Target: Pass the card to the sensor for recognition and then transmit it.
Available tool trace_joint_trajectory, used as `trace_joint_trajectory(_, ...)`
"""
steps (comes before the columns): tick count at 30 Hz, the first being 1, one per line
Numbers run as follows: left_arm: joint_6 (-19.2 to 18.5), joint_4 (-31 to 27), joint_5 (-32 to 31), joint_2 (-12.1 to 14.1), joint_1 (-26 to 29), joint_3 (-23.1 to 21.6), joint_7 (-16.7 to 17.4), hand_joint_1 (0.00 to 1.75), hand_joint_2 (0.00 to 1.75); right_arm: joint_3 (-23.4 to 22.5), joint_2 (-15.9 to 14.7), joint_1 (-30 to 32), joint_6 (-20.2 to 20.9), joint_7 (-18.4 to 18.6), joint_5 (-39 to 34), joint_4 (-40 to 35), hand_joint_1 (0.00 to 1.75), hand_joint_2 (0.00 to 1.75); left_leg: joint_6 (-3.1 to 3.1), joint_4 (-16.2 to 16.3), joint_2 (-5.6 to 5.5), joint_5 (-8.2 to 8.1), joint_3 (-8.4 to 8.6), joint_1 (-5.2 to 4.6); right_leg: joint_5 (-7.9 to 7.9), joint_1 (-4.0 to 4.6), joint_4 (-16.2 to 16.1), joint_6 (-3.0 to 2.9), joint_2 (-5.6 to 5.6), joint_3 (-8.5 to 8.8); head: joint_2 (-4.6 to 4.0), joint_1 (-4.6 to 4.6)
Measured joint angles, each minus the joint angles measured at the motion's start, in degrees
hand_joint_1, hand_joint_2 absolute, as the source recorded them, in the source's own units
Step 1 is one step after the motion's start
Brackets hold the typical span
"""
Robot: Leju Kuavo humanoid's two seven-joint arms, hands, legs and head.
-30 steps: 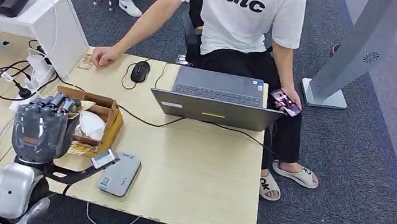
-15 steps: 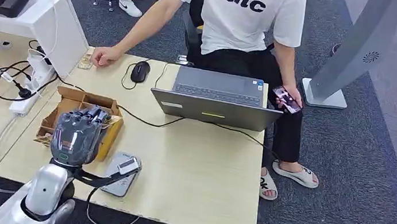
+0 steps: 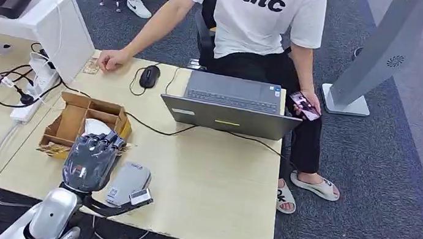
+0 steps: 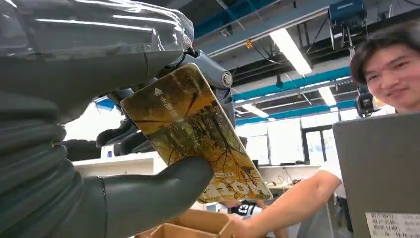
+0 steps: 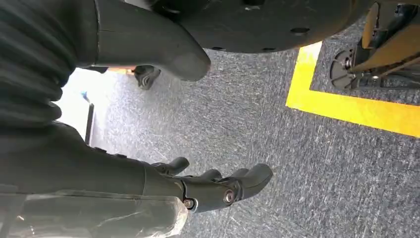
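The left hand (image 3: pixel 91 161) pinches the amber, tree-printed plastic card (image 4: pixel 198 134) near the flat grey card reader (image 3: pixel 127 184) — scan likely next, then hand-off.

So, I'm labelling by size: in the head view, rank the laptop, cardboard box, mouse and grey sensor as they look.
1. Laptop
2. Cardboard box
3. Grey sensor, partly hidden by the left robot hand, so unsure against the box
4. Mouse

left hand (image 3: pixel 91 162) near grey sensor (image 3: pixel 128 184), card perhaps held
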Motion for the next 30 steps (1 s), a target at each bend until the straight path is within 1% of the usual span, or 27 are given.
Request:
trace_joint_trajectory(5,-0.04,0.0,0.02,0.02,0.29,0.0,0.0,1.75,1.75,0.0,0.0,0.0,0.0,0.0,0.0,0.0,0.0,1.75,0.0,0.0,0.0,0.0,0.0,0.0,0.0,0.0,0.0,0.0,0.0,0.01,0.0,0.0)
trace_joint_trajectory(7,-0.99,0.0,0.02,0.02,0.51,0.0,0.0,1.75,1.75,0.0,0.0,0.0,0.02,0.0,-0.26,0.0,0.0,1.75,0.0,0.0,0.0,0.0,0.01,0.0,0.0,0.0,0.0,0.0,0.0,0.02,0.0,0.0)
trace_joint_trajectory(14,-1.33,0.26,0.11,0.0,3.83,0.0,0.2,1.75,1.75,0.0,0.0,0.02,0.09,0.24,-0.68,0.0,0.0,1.75,-0.01,0.0,0.01,-0.02,-0.01,0.0,-0.01,0.0,0.0,0.0,0.01,0.0,0.0,0.0)
trace_joint_trajectory(17,-1.0,1.09,0.11,-0.18,4.95,0.0,0.61,1.75,1.75,0.0,0.0,0.01,0.09,0.44,-0.63,0.0,0.0,1.75,0.0,0.0,0.0,-0.02,-0.01,0.0,-0.01,0.0,0.0,0.01,-0.01,0.0,0.0,0.0)
trace_joint_trajectory(21,0.79,3.02,0.02,-0.9,5.63,0.0,0.92,1.75,1.75,0.0,0.0,0.02,0.09,0.44,-0.52,0.0,0.0,1.75,0.0,-0.01,0.0,-0.02,-0.01,0.0,-0.01,0.0,0.0,0.01,-0.01,0.0,0.0,0.0)
trace_joint_trajectory(26,1.12,5.49,0.04,-1.79,6.25,0.0,1.46,1.75,1.75,0.0,0.0,0.01,0.02,0.53,-0.52,0.0,0.0,1.75,0.0,0.0,0.0,-0.02,-0.01,0.0,-0.01,0.0,0.0,0.01,-0.01,0.01,0.0,0.0)
trace_joint_trajectory(30,1.77,6.82,0.02,-1.95,6.61,0.0,2.06,1.75,1.75,0.0,0.0,0.02,0.02,0.63,-0.92,0.0,0.0,1.75,0.0,0.0,0.0,-0.02,-0.01,0.0,-0.01,0.0,0.0,0.01,0.0,0.0,0.0,0.0)
